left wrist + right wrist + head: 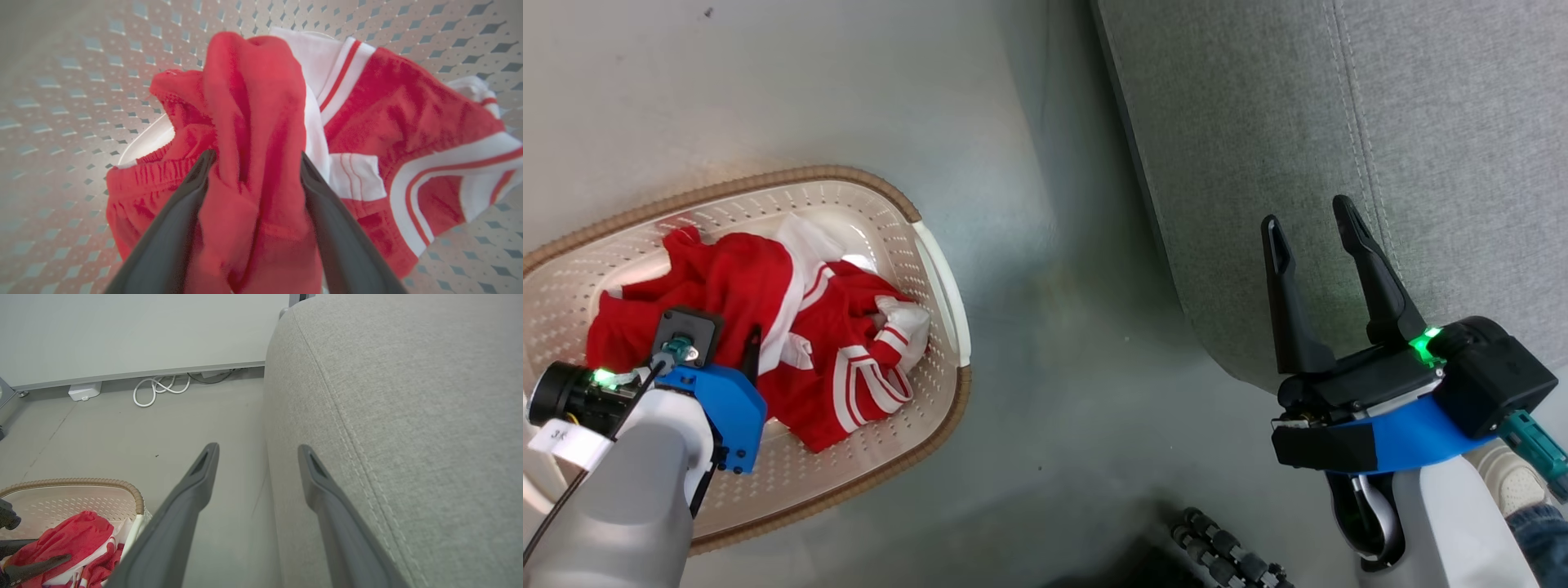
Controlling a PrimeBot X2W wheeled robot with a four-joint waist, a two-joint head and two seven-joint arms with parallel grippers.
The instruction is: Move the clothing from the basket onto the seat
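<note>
Lying bunched in the middle of the basket [833, 173], the clothing [792, 327] is a loose heap of red fabric with white stripes and panels. None of it has reached the seat [1462, 122] yet. One tall red fold stands up from the heap, and the left gripper [256, 154] is set down around it. Its two dark fingers [175, 216] are spread wide, one on each side of the fold, with cloth filling the gap between them. The jaws have not pinched in, so nothing is held. This looks like the set-up for a grasp: straddling a raised ridge gives the fingers a thick bite of cloth rather than a thin flat layer that could slip out. The fold seems to belong to the garment with the gathered waistband, though the pieces overlap, so closing here may drag a second one along.

The basket stands on the pale floor [1054, 367], near the seat's rounded edge, which keeps the carry short. The right gripper [1307, 211] hovers by that edge, jaws fully apart and empty, probably parked clear of the drop zone. A person's shoe [1507, 482] shows beside the right arm.
</note>
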